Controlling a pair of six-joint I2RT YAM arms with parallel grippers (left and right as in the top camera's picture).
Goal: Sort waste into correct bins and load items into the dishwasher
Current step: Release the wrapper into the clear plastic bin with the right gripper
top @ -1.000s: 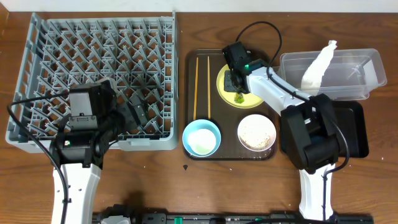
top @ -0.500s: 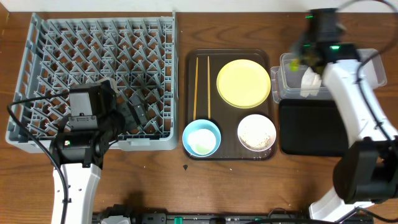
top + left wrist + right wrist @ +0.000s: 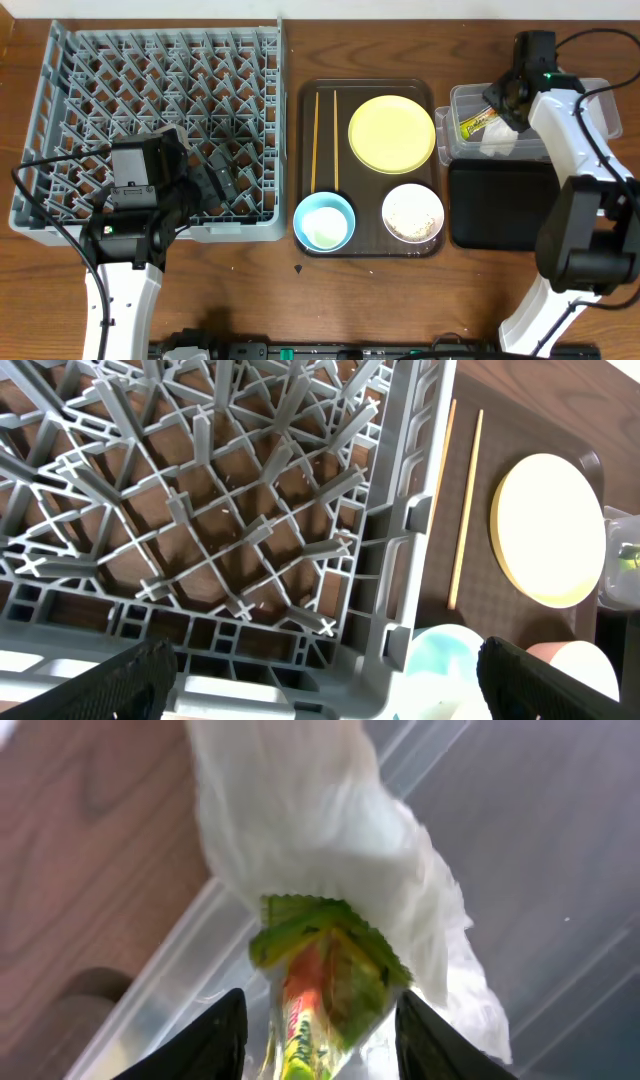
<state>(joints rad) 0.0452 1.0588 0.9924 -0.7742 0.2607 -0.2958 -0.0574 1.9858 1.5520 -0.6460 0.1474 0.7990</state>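
Note:
My right gripper (image 3: 505,100) hangs over the left end of the clear tub (image 3: 590,110). Its jaws stand apart in the right wrist view (image 3: 320,1040). The green-and-yellow wrapper (image 3: 320,980) lies loose between them, against the white tissue (image 3: 320,840) in the tub. From overhead the wrapper (image 3: 478,123) lies beside the tissue (image 3: 497,143). The black tray (image 3: 500,205) sits in front of the tub. My left gripper (image 3: 325,685) is open over the near right corner of the grey dish rack (image 3: 150,110), holding nothing.
The brown serving tray (image 3: 370,245) carries the yellow plate (image 3: 391,133), the chopsticks (image 3: 316,140), the light-blue bowl (image 3: 324,221) and the white bowl (image 3: 413,212) with rice in it. A small dark speck (image 3: 300,268) lies on the wooden table.
My right arm carried the wrapper from the yellow plate over to the clear tub, and its jaws have parted. The tissue still sticks up over the tub's rim. The left arm has not moved.

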